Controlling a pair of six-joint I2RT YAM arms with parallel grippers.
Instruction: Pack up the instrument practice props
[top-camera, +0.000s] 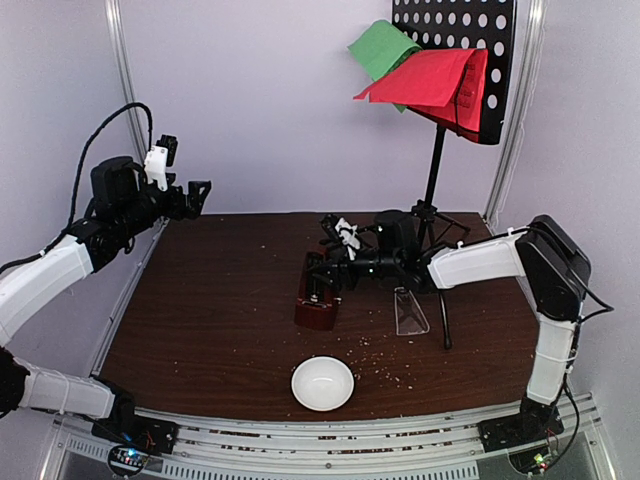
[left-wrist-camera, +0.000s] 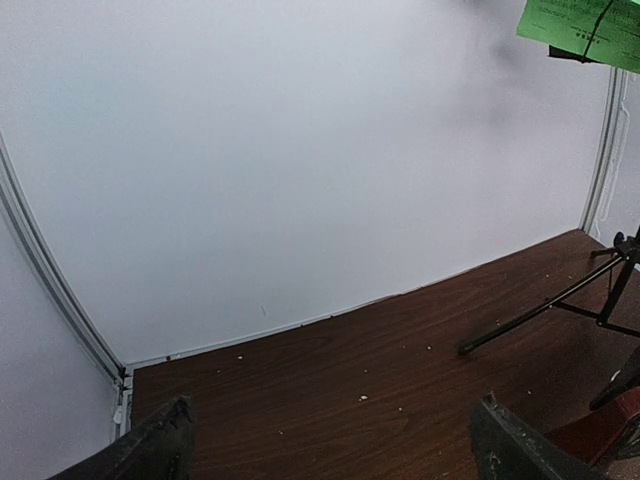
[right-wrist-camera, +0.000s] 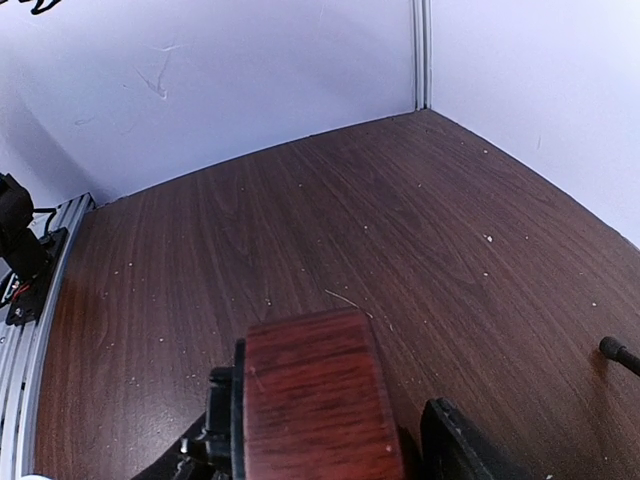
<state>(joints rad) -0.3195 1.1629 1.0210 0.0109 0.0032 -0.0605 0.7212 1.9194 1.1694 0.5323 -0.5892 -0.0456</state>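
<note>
Red-brown metronome (right-wrist-camera: 312, 395) sits between the right claw's (top-camera: 324, 272) fingers, mid-bench.
Likely the grasping step, though I cannot tell if it grips; left claw (top-camera: 197, 193) released, empty. Next probably needs a square grip.

Top view looks down from behind; low wrist views perhaps share the metronome (right-wrist-camera: 310, 395).

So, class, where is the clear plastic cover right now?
In the top view the clear cover lies on the table, right of centre, between the metronome and the music stand's front leg.
</note>
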